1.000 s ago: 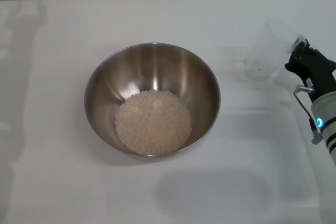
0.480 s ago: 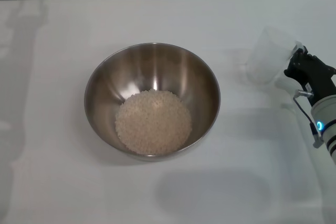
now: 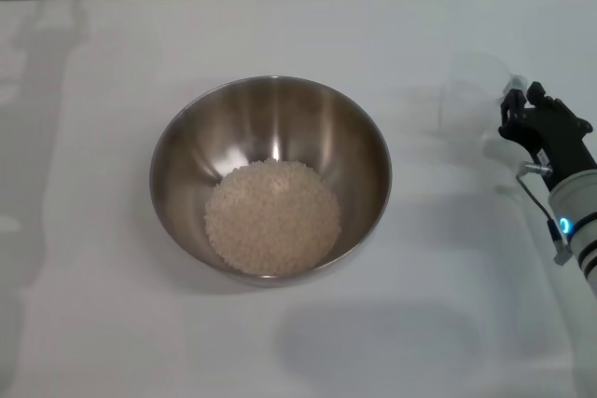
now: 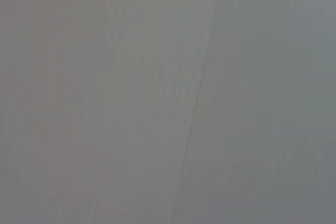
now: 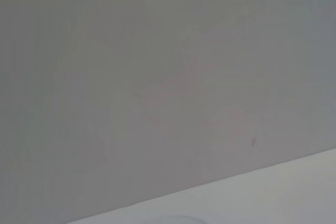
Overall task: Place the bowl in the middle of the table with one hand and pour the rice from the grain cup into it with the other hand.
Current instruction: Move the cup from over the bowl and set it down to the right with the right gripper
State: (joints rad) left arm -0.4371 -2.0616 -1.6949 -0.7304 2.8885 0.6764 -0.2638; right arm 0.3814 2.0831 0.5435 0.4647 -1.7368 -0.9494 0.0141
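Tabletop [image 3: 112, 323]: plain white, flat and matte, filling the head view.
Bowl [image 3: 270, 118]: large round brushed steel, shiny inside, upright at the middle of the tabletop.
Rice [image 3: 272, 216]: off-white grains in a loose round heap on the bowl's floor, toward its near side.
Right end effector [image 3: 515, 111]: black, at the right edge, well apart from the bowl, opening to let go of the cup.
Grain cup [image 3: 471, 100]: small, clear, faintly frosted, tapered; seemingly upright and empty, right of the bowl.
Left end effector: out of sight.
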